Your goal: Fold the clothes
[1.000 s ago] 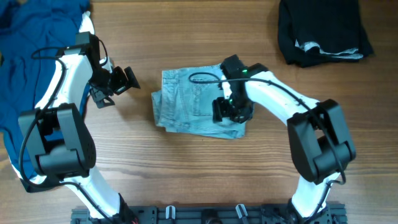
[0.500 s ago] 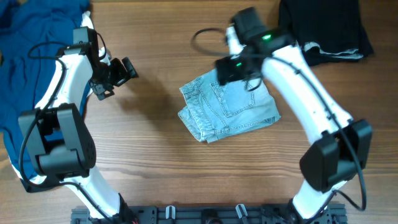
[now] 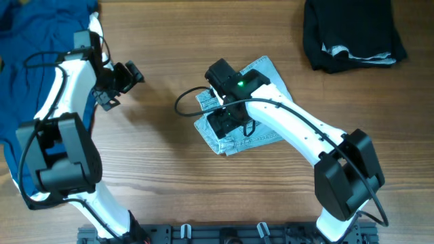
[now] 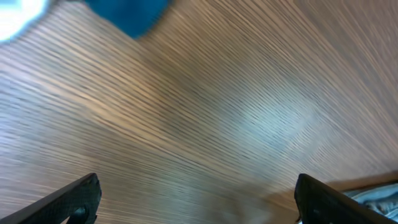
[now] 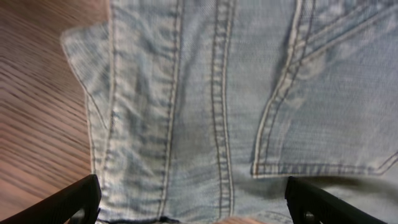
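The pale blue denim shorts [image 3: 271, 80] lie folded in a skewed bundle at the middle of the wooden table. My right gripper [image 3: 227, 123] hovers low over their left part, open and holding nothing. In the right wrist view the denim [image 5: 249, 93] fills the picture, with seams and a stitched pocket [image 5: 329, 112], and the wide-apart fingers [image 5: 193, 205] sit at the bottom corners. My left gripper [image 3: 127, 76] is open and empty over bare wood left of the shorts. Its own view [image 4: 196, 199] shows table, a sliver of denim [image 4: 376, 196] and some blue and white cloth.
A heap of dark blue cloth [image 3: 27, 47] lies at the back left under the left arm; its edge shows in the left wrist view [image 4: 130, 12]. A black garment [image 3: 352, 30] lies at the back right. A black rail [image 3: 224, 236] runs along the front edge.
The shorts were dragged right and turned. My right gripper then swung from behind them to over their left part. My left gripper drifted slightly back and left.
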Motion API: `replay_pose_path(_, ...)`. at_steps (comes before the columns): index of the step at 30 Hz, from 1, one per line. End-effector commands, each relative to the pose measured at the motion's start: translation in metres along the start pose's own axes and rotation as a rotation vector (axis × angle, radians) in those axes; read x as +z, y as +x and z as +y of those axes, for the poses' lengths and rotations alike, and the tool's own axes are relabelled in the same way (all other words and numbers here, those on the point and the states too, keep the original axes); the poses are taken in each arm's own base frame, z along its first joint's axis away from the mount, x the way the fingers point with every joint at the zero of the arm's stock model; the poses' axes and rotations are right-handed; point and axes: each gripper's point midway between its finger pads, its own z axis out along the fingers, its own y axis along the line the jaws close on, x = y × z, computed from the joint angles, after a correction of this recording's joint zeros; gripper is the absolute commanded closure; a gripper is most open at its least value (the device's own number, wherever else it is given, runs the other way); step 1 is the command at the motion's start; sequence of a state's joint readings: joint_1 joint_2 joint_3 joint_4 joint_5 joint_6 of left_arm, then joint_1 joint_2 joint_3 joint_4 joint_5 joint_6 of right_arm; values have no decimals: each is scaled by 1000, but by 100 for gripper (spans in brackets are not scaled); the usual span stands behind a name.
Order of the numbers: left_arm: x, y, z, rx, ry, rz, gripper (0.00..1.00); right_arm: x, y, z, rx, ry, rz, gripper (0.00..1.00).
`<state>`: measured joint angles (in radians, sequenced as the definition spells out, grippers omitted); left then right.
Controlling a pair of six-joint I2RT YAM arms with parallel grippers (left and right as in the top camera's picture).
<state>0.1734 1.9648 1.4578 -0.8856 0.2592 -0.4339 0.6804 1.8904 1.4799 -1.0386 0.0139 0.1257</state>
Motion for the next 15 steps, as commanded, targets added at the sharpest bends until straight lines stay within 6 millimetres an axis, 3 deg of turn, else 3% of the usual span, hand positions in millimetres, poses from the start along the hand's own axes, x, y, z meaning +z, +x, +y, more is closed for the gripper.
replay_pose_path(1, -17, -19, 21, -81, -1, -47, 0, 3, 1, 16, -92, 64, -10, 3)
replay_pose_path(4, -21, -25, 37, -124, -7, -50, 0, 13, 5, 27, -124, 118, 7, 2)
replay_pose_path(6, -25, -30, 48, -156, -11, -54, 0, 36, 8, 31, -153, 195, 38, 1)
replay_pose_path(11, -25, -30, 50, -156, -12, -56, 0, 66, 9, 30, -189, 224, 80, 1)
replay_pose_path(15, -25, -30, 50, -156, -12, -56, 0, 78, 6, 27, -189, 252, 77, 1)
